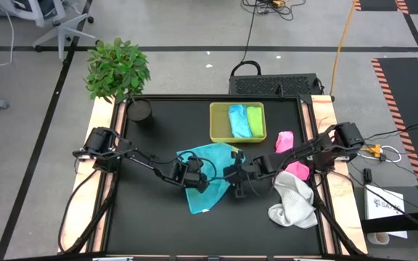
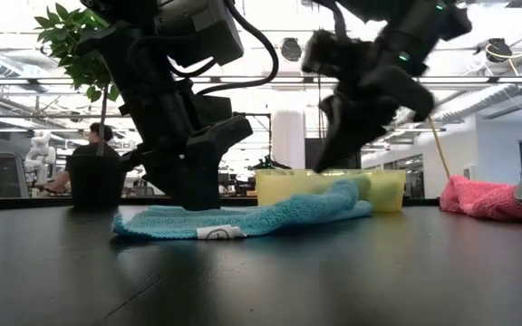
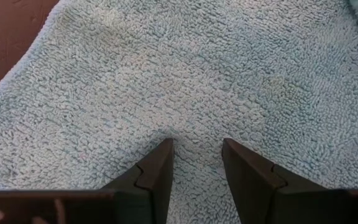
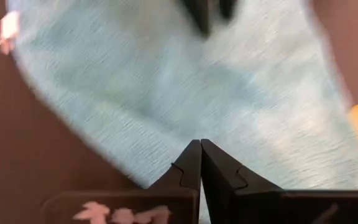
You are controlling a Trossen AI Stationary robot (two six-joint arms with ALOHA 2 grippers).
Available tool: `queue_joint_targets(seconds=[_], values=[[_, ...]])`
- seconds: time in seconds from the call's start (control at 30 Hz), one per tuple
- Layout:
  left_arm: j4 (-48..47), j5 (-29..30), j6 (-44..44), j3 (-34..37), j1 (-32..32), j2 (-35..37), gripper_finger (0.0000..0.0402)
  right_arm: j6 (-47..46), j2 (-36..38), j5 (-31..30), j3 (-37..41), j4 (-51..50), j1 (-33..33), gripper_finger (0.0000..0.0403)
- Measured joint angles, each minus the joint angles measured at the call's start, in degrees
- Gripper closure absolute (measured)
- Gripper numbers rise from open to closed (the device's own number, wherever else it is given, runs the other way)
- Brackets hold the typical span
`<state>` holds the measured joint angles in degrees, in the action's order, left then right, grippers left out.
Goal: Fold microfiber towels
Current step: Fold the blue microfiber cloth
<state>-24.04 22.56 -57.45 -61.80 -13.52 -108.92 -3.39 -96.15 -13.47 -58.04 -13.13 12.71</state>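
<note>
A teal towel (image 1: 210, 163) lies spread on the black table, its right part humped up (image 2: 333, 201) and a white tag (image 2: 220, 233) at its near edge. My left gripper (image 3: 197, 148) comes down onto it from the left with its fingers apart (image 1: 194, 180). My right gripper (image 4: 201, 143) is shut and empty. It hangs over the towel's right part (image 2: 326, 158), clear of it. A light blue towel (image 1: 236, 121) and a lime green towel (image 1: 254, 121) lie in the yellow tray (image 1: 216, 123). A pink towel (image 1: 296, 171) and a white towel (image 1: 293, 203) lie at the right. My left gripper sets both fingertips (image 3: 164, 155) on the teal towel's upper face (image 3: 194, 124), away from its edges. The fingers slant down from the table's left side. Flat cloth shows in the gap between them, and the towel stays on the table.
A potted plant (image 1: 117, 69) stands at the far left corner. The pink towel (image 1: 284, 141) lies right of the tray. Bare black table lies along the near edge and at the left. A person sits in the room beyond (image 2: 98, 145).
</note>
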Motion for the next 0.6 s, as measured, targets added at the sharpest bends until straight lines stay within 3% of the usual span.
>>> queue_joint_targets(seconds=[0.27,0.5,0.6], values=[[-0.1,-0.1,0.2,0.0,0.0,0.0,0.0259,0.5,0.1,2.2,-1.6,-0.9,-2.3,0.0403],[-0.1,-0.1,-0.2,0.0,0.0,0.0,0.0259,-17.1,0.3,6.8,-1.5,-11.8,-1.6,0.0403],[-0.1,-0.1,0.0,0.0,0.0,0.0,0.0259,-20.2,0.3,7.8,-1.5,-14.7,-1.7,0.0403]])
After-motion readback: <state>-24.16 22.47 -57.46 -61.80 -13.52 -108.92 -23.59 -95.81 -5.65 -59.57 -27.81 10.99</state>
